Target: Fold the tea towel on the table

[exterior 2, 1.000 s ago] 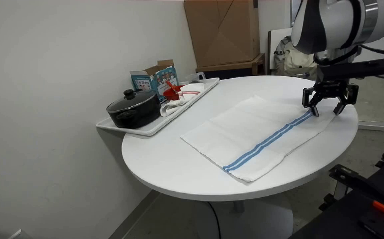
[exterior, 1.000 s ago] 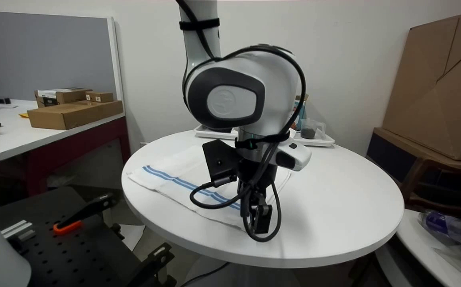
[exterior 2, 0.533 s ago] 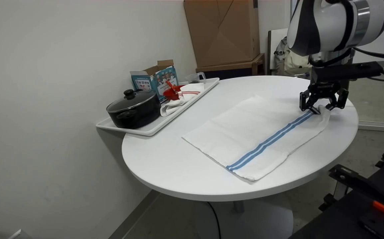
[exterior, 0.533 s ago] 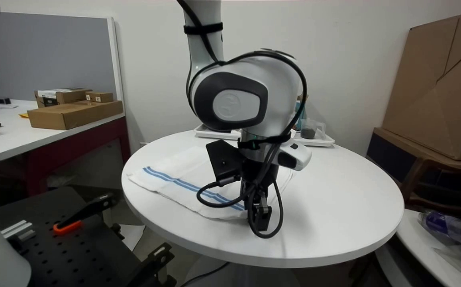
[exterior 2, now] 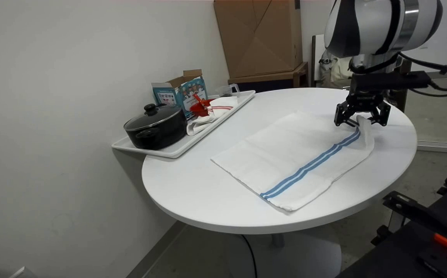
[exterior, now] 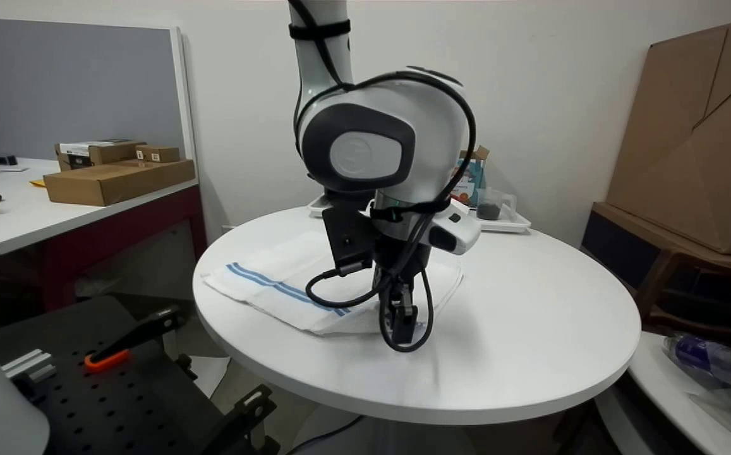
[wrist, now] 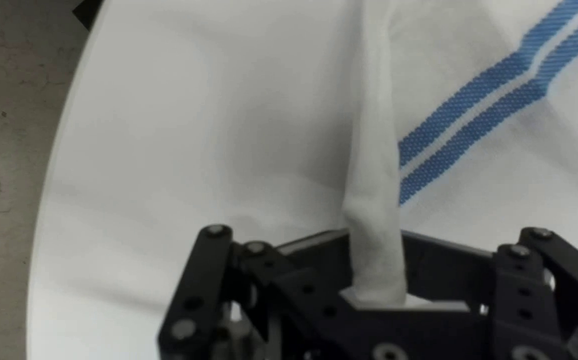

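Read the round table [exterior 2: 184,189] as a dial in an exterior view: at ten o'clock sits the tray [exterior 2: 177,150] with the black pot [exterior 2: 155,133], clear of the work. Rightward, the tea towel [exterior 2: 281,150] lies over the middle, mostly flat, its corners near nine and six o'clock down on the table; its blue stripes [wrist: 463,106] climb from just past six towards two. Whether the cloth is already doubled I cannot tell. Between one and two o'clock comes the gripper [exterior 2: 361,121], and here is the change: a second ago its fingers [exterior 2: 350,122] stood apart over flat cloth, while now they have come together on the towel, at or near its corner, and moved inward, perhaps upward too. The wrist view shows a ridge of cloth [wrist: 374,170] pinched between the pads [wrist: 441,262], with the stripes kinking before they run into it. For the task, this suggests the hold is won and the turning-over only beginning. Next, I judge, that corner must travel over the cloth, perhaps towards ten; bunched as it is, it may land crooked
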### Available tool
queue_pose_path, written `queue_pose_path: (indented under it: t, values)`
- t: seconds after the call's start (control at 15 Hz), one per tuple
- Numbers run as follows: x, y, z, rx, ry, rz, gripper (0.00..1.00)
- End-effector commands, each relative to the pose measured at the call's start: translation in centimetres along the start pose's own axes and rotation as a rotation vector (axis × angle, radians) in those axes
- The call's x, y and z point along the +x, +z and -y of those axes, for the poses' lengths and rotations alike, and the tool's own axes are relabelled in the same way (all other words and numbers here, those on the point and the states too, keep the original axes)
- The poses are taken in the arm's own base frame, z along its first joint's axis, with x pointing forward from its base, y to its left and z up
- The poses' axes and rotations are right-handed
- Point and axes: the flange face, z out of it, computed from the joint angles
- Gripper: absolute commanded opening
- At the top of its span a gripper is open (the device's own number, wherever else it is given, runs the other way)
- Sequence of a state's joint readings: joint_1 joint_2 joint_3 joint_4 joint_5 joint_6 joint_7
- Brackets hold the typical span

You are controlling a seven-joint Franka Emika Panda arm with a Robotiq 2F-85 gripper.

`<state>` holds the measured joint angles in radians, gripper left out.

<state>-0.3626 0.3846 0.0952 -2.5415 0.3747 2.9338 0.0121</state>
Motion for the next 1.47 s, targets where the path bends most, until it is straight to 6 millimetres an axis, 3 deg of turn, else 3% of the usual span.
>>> queue_pose_path:
  t: [0.0,0.33,0.6,0.87,1.13,1.4]
  values:
    - [0.9,-3.5,0.2,0.090,0.025,-0.023,0.00]
    - [0.8,-5.6,2.2,0.139,-0.014,-0.039,0.00]
    - [-1.7,-4.6,6.1,0.142,-0.152,0.031,0.00]
    - [-7.1,-3.0,11.7,0.139,-0.357,0.136,0.00]
    - [-15.2,-0.2,16.8,0.101,-0.577,0.231,0.00]
    - [-22.5,2.8,19.0,0.051,-0.780,0.344,0.00]
